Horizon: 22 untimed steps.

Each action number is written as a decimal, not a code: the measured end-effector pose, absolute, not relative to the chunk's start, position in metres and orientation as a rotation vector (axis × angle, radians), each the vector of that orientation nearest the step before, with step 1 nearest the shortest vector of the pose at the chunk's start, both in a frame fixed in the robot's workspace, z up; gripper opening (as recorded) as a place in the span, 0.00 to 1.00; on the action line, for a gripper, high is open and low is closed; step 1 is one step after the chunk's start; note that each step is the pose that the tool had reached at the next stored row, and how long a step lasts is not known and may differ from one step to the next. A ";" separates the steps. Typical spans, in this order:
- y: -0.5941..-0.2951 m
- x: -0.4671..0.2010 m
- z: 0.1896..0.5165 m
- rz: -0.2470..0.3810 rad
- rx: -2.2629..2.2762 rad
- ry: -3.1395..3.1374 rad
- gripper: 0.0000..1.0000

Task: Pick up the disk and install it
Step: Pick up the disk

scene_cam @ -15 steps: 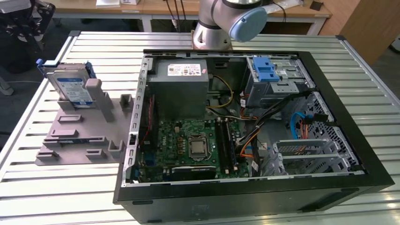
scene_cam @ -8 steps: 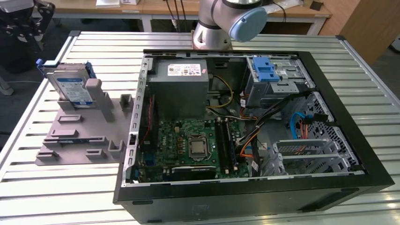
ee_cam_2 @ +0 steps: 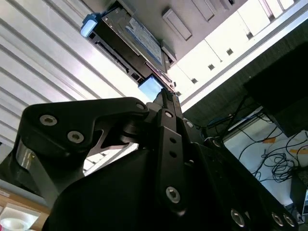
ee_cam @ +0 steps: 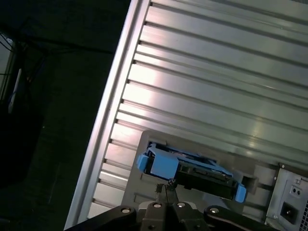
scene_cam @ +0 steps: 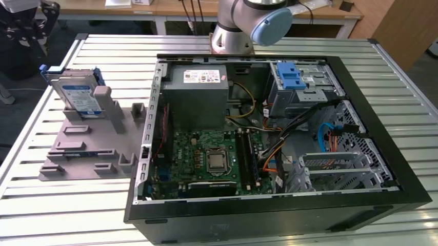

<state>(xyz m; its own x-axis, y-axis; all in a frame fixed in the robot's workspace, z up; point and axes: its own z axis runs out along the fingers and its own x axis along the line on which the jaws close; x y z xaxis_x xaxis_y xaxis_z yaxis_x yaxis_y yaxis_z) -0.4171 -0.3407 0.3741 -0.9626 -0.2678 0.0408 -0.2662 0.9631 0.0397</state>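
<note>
The disk [scene_cam: 75, 95] stands on edge in a grey holder [scene_cam: 89, 148] at the exterior view's left, beside the open computer case [scene_cam: 274, 210]. It is silver with a blue-and-white label and blue side rails. Both wrist views look down on the disk [ee_cam_2: 129, 38] [ee_cam: 192, 168] from some way off. My gripper [ee_cam_2: 162, 94] [ee_cam: 167, 185] hangs above it, apart from it, its thin black fingers drawn together and shut on nothing. In the exterior view, the arm's base [scene_cam: 236, 31] rises behind the case.
Inside the case sit a grey power-supply box [scene_cam: 198, 97], a motherboard [scene_cam: 212, 159], loose cables and a grey drive cage [scene_cam: 304, 89] with a blue latch [scene_cam: 293, 77]. The slatted metal table [scene_cam: 68, 215] surrounds the case. The holder carries several empty slots.
</note>
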 end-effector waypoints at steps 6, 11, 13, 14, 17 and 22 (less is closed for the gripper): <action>-0.341 -0.417 0.374 -0.051 0.494 -3.055 0.11; -0.341 -0.417 0.374 -0.049 0.554 -3.044 0.11; -0.341 -0.417 0.374 -0.049 0.576 -3.040 0.11; -0.341 -0.417 0.374 -0.048 0.587 -3.038 0.11; -0.341 -0.417 0.374 -0.048 0.619 -3.031 0.11; -0.341 -0.417 0.374 -0.046 0.676 -3.018 0.11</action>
<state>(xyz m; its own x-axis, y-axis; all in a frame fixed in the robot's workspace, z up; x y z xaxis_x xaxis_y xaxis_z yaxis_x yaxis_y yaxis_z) -0.4172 -0.3407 0.3741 -0.9032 -0.4272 0.0408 -0.4258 0.9039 0.0397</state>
